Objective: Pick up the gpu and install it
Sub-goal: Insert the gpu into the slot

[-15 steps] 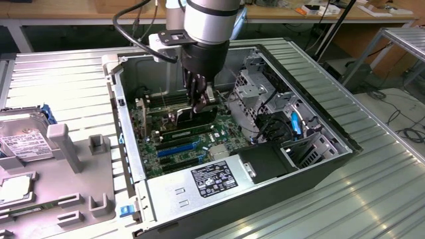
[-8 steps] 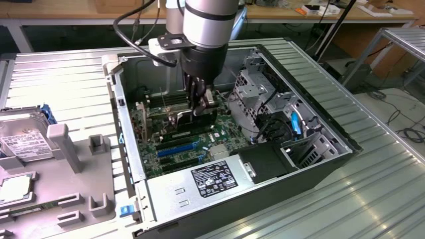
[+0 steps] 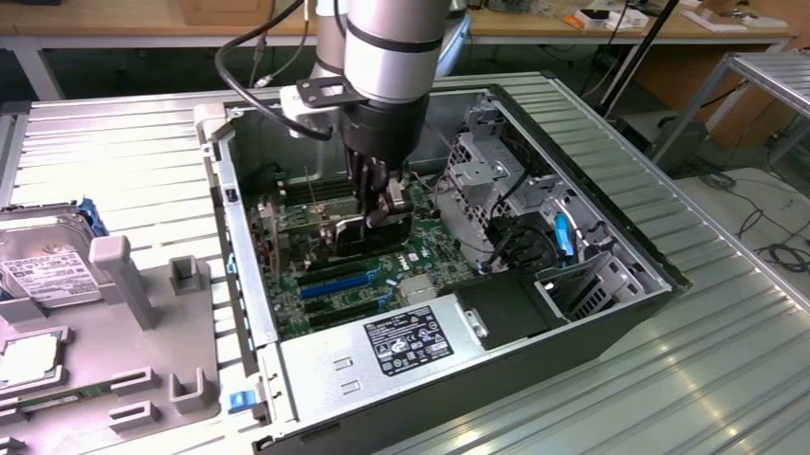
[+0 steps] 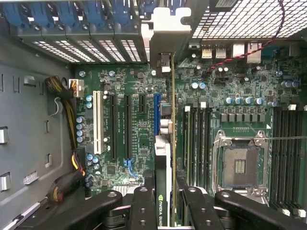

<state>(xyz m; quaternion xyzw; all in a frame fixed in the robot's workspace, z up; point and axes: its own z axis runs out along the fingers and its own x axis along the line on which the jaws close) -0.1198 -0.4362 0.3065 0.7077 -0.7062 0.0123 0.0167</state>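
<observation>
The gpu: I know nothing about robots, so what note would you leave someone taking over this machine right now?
The pincer is opening around the gpu, inside the open computer case.
The gpu stands on edge along the blue slot of the motherboard, with its metal bracket toward the case's rear.
Done: picked up, brought to the slot.
Left: seating it; whether it is fully in cannot be told.

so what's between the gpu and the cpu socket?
Wrist view: long black memory slots lie between the gpu and the cpu socket.
</observation>
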